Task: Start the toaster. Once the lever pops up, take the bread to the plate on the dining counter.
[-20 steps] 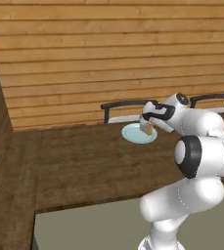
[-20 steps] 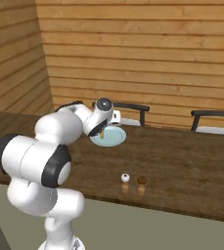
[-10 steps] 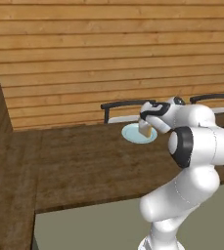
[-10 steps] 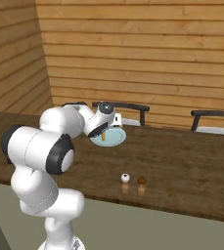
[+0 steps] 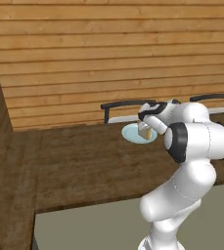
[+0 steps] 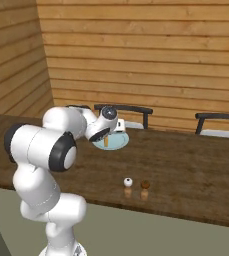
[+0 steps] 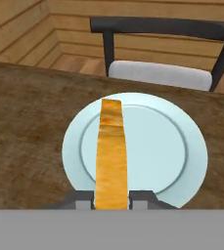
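Holding the bread [image 7: 111, 156] edge-on, gripper [image 7: 112, 197] clamped on it above the plate [image 7: 182, 146]; I'd lower it nearer mid-plate before letting go, so it won't tip off.

arm [image 5: 191, 146]: glossy white, rounded links | joints: dark bands
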Controlling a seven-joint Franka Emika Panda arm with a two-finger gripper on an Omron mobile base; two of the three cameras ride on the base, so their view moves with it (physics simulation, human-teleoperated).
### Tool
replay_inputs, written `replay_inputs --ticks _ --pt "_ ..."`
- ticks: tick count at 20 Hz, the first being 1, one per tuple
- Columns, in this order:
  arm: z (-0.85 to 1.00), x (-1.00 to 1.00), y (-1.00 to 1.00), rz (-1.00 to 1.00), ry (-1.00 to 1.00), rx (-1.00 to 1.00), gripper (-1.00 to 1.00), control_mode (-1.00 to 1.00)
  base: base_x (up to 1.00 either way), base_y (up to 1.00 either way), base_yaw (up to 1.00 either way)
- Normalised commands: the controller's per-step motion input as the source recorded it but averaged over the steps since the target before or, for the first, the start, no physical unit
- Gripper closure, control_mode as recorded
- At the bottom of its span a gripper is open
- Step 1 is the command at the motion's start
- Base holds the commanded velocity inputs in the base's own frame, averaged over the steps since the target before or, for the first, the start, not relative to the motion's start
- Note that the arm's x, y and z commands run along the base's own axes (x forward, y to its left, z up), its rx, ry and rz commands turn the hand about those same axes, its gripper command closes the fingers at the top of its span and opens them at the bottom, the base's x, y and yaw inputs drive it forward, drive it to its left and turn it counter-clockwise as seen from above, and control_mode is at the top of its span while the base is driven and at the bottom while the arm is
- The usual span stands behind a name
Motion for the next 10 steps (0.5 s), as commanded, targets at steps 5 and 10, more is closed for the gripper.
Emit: replay_inputs --ticks 5,10 --pt "0.0 0.28 -0.01 0.0 0.02 0.0 1.0 -1.0 0.0 0.0 0.0" --pt "0.0 0.28 -0.02 0.0 0.01 0.0 1.0 -1.0 0.0 0.0 0.0"
